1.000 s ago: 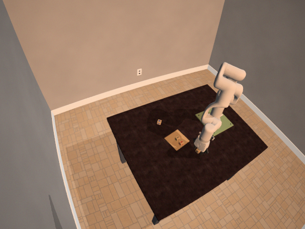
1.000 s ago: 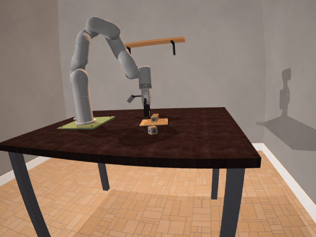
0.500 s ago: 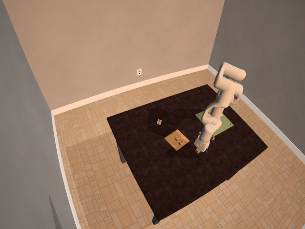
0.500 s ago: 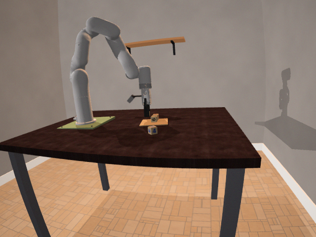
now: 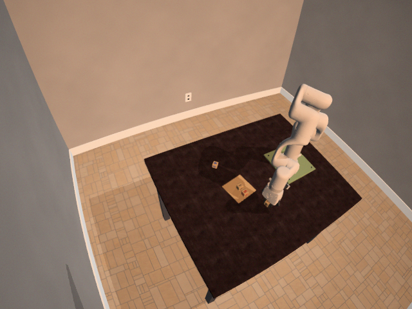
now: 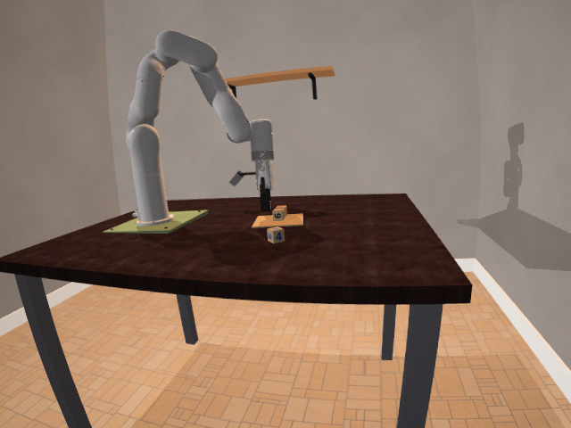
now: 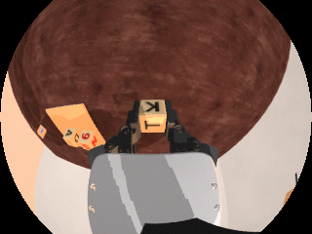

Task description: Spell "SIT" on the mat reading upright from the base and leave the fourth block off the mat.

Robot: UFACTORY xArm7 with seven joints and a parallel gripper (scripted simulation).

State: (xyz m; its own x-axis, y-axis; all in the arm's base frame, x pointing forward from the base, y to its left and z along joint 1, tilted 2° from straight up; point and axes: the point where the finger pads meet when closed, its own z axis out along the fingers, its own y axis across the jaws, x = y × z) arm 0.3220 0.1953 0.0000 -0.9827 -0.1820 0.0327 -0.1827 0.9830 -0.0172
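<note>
My gripper (image 5: 267, 203) (image 6: 264, 203) (image 7: 152, 108) is down at the table, to one side of the tan mat (image 5: 234, 196) (image 6: 262, 223) (image 7: 60, 117). It is shut on a wooden letter block (image 5: 266, 203) (image 7: 151, 117) that rests on the dark table off the mat. In the wrist view the block shows a K on one face and a T-like mark on another. Two blocks (image 5: 239, 187) (image 5: 244, 192) (image 6: 279, 213) lie on the mat, close together. A fourth block (image 5: 215, 164) (image 6: 276, 235), with a blue 4 on its side, lies on the table off the mat.
The arm's base stands on a green plate (image 5: 304, 169) (image 6: 177, 221) to one side of the mat. A wooden shelf (image 6: 281, 76) hangs on the wall high above the table. The dark table (image 5: 232, 239) reaches well beyond the mat on all sides.
</note>
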